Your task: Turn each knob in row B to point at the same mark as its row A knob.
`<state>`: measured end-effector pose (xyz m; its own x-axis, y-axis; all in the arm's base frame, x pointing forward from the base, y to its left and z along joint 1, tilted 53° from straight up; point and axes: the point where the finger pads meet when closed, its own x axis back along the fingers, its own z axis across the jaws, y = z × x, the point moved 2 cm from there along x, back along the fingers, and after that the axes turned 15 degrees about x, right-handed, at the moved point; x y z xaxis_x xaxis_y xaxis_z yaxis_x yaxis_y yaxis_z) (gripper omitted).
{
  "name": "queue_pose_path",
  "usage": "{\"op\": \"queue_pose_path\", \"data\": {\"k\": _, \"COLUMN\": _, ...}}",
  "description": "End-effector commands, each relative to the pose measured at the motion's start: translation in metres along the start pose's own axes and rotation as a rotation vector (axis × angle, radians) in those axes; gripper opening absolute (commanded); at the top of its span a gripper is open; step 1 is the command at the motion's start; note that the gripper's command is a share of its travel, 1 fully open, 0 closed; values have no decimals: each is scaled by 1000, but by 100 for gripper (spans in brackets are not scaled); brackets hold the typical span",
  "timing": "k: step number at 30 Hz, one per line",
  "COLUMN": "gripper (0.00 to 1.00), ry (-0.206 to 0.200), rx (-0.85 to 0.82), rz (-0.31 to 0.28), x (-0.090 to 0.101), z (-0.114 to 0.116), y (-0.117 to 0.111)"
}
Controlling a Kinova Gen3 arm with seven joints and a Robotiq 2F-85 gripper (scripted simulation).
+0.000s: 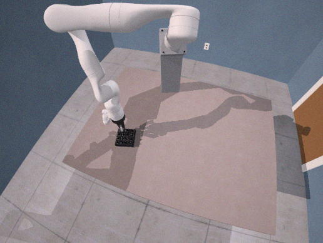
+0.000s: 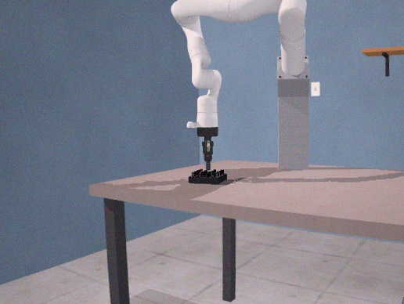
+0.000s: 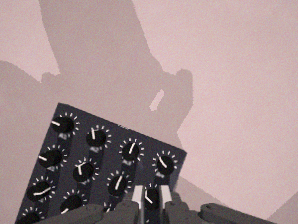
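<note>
Our black two-finger pincer (image 3: 151,199) is clamped on a black round knob (image 3: 150,195). We see it near a corner of the dark square knob box (image 3: 65,142), which stands on the tan table (image 2: 274,196).

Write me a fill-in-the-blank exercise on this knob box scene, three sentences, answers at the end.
1. The knob box stands on the ____.
2. The gripper has its jaws shut on a ____ of the box.
3. In the exterior view the gripper points straight ____ at the box.

Missing words: table; knob; down
</note>
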<state>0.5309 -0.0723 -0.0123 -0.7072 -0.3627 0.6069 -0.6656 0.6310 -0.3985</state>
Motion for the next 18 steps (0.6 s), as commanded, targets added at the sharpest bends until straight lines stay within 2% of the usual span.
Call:
{"op": "queue_pose_path", "data": {"k": 1, "gripper": 8, "ry": -4, "rx": -36, "rz": 2, "x": 0, "z": 0, "y": 0}}
{"op": "queue_pose_path", "data": {"k": 18, "gripper": 8, "ry": -4, "rx": -122, "rz": 2, "x": 0, "z": 0, "y": 0}}
